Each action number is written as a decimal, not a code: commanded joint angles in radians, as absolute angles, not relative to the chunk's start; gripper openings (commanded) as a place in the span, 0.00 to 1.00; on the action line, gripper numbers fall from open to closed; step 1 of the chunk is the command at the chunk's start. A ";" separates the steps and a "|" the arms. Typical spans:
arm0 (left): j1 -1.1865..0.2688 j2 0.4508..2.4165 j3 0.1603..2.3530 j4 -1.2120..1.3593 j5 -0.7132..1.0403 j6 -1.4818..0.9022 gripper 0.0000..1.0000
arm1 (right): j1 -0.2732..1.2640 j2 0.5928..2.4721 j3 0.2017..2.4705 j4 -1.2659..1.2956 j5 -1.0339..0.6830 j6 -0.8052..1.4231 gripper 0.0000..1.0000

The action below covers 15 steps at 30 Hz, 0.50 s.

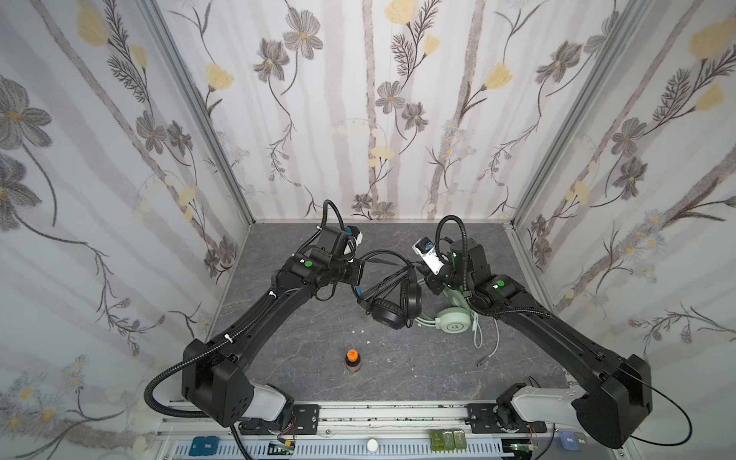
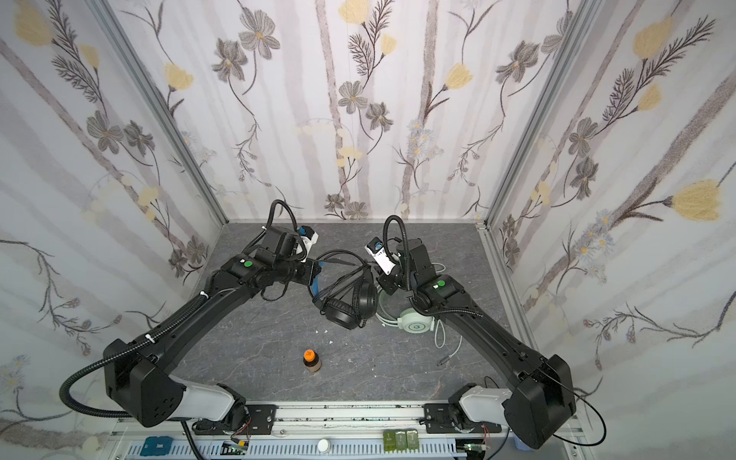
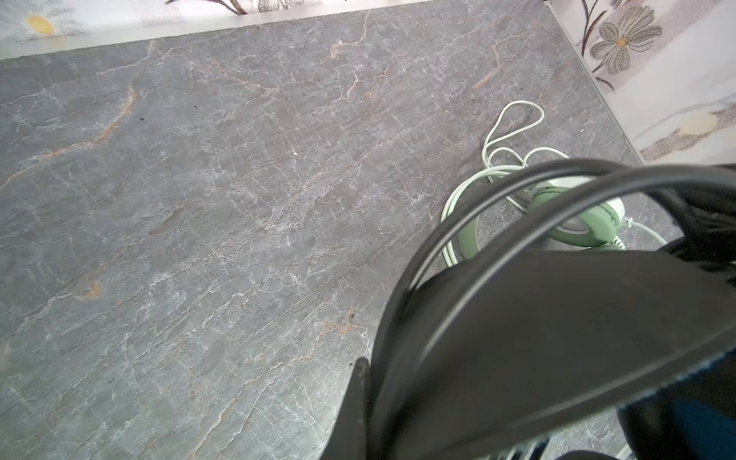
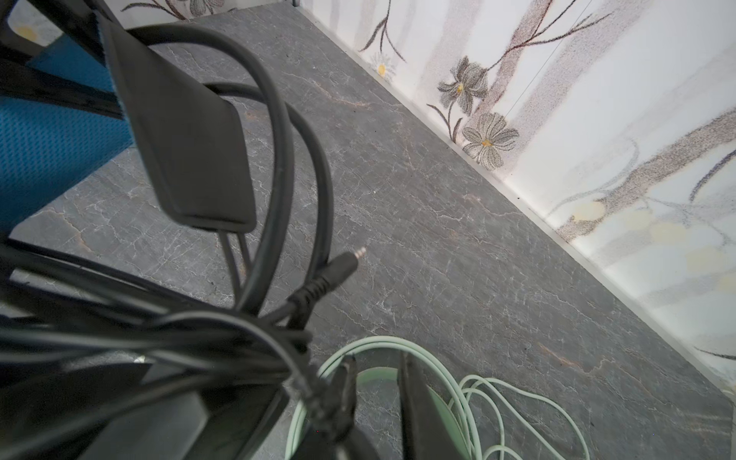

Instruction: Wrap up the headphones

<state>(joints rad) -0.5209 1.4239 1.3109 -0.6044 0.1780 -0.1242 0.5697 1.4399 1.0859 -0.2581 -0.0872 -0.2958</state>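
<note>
We held the black headset (image 1: 392, 304) near the middle of the table (image 1: 302, 350), the left gripper (image 1: 355, 275) clamped on its headband, earcups hanging low and the black cable (image 4: 278, 159) coiled round the band. The loose plug (image 4: 342, 267) stuck out just beyond the right gripper (image 4: 376, 370), the nearer of the two, whose fingers stood apart with nothing between them, cable strands lying against one finger's outer side. That arm reached in from the right, wrist turned toward the left arm, above the mint green headset (image 1: 452, 322) lying on the table.
</note>
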 commanded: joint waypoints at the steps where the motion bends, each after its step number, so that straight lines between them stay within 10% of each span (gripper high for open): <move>1: -0.517 1.427 1.325 -0.595 0.183 -0.112 0.00 | 0.563 1.436 1.075 -0.190 -0.096 -0.279 0.24; 15: -0.503 1.467 1.358 -0.687 0.110 -0.160 0.00 | 0.491 1.472 1.024 -0.170 -0.041 -0.206 0.44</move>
